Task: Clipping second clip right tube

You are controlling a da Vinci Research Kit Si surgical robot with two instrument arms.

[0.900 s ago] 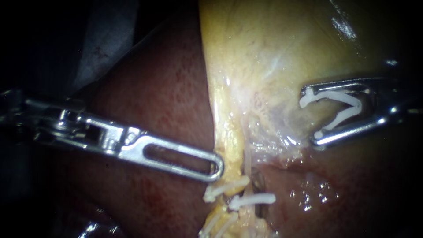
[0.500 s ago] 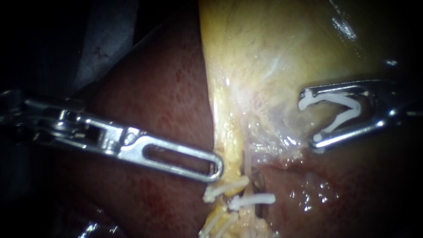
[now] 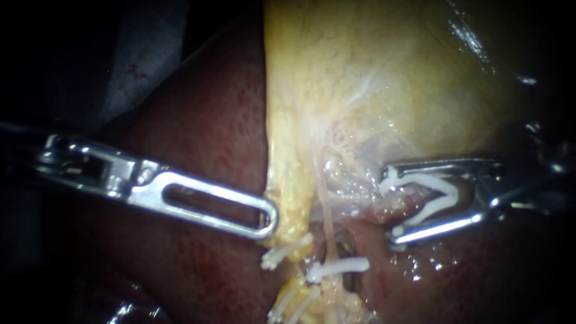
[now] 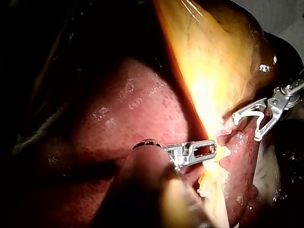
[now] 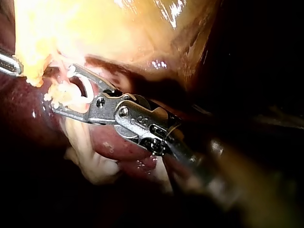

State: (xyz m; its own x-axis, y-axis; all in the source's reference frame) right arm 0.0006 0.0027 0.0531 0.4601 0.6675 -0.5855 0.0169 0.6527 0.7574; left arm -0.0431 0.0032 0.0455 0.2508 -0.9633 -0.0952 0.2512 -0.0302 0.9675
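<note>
Ahead of right instrument (image 3: 391,206) in endoscope view, right tube (image 3: 326,204) stood near its tips, not betw. them. Its jaws were spread, holding a white clip (image 3: 449,195) from both sides. A set clip (image 3: 339,268) sat on the tube near left instrument (image 3: 269,217), which touched gallbladder (image 3: 372,90) edge; grip unclear. Left wrist view: its tip lay against that yellow edge. Right wrist view: pale tissue (image 5: 71,88) showed betw. right instrument's jaws.
</note>
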